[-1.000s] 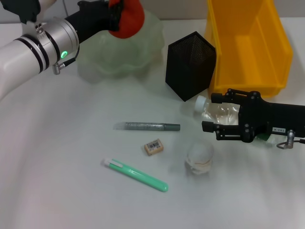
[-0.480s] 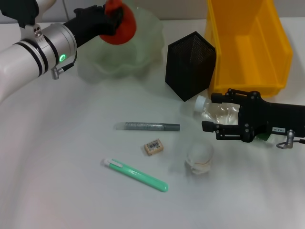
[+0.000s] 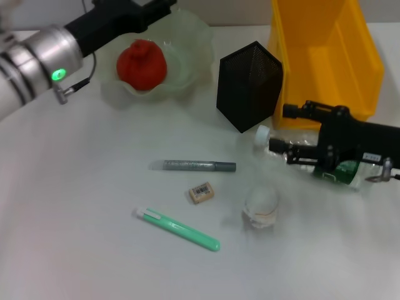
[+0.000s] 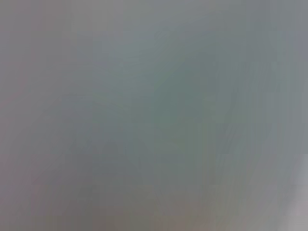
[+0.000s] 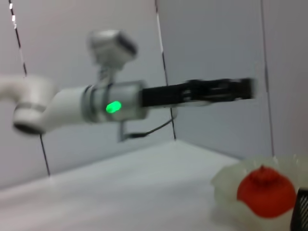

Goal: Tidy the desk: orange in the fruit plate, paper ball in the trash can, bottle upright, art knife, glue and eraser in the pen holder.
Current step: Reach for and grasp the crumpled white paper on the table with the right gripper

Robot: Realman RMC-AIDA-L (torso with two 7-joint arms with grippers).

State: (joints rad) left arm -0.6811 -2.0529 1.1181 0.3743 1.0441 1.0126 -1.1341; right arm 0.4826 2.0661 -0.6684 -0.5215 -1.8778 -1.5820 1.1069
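The left gripper (image 3: 159,7) is raised over the far left of the plain white desk (image 3: 75,206), just behind the wide translucent pale-green fruit plate (image 3: 187,44) with its wavy rim; whether its jaws stand open or closed cannot be told, but it holds nothing that shows, and a green light glows on its silver wrist. The red-orange, lumpy-skinned orange (image 3: 142,64) sits inside the fruit plate, apart from that gripper. Nearer the front lie a mint-green art knife (image 3: 178,229) with a white end, a grey glue stick (image 3: 192,165) lying flat, and between them a small beige eraser (image 3: 201,192) whose white label carries a barcode too small to read. Right of the fruit plate stands the black metal-mesh pen holder (image 3: 248,85), upright, with the large bright yellow trash can (image 3: 325,56) touching it on the far right. The small crumpled white paper ball (image 3: 261,209) rests on the desk in front of the pen holder. The clear plastic bottle (image 3: 300,159) lies on its side, white cap toward the pen holder, its green label unreadable; the black right gripper (image 3: 294,130) has its jaws open above the bottle's body.
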